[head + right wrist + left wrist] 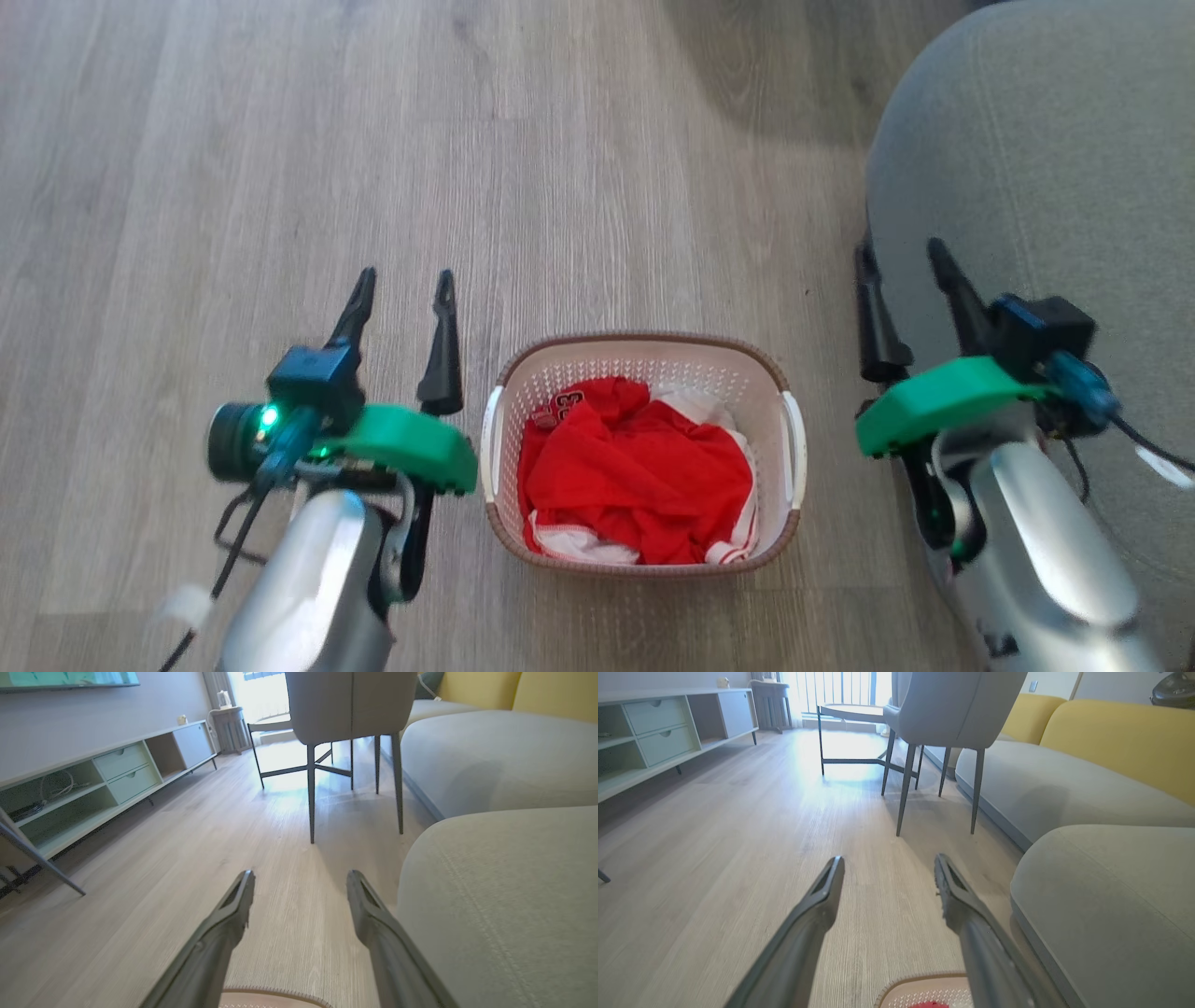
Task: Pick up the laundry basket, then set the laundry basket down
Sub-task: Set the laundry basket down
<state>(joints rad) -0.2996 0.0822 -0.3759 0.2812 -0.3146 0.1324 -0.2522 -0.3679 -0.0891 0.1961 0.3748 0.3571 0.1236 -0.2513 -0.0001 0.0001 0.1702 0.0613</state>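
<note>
We have the laundry basket (644,339) upright on the wood floor (280,140), low at 6 o'clock in the head view, with red and white clothes (635,467) heaped inside. The left gripper (406,275) flanks it at 9 o'clock and the right gripper (896,247) at 3 o'clock against the grey cushion (1046,140). Both sets of jaws are spread wide, released, holding nothing and clear of the basket. So there is no grip right now. By our reading the basket is either waiting to be lifted or already back down, and these views don't settle which. Its mouth faces straight up, and the long axis looks to run 9 to 3. A white handle sits on each short end, the left handle (489,439) and the right handle (794,439), each facing a gripper.
</note>
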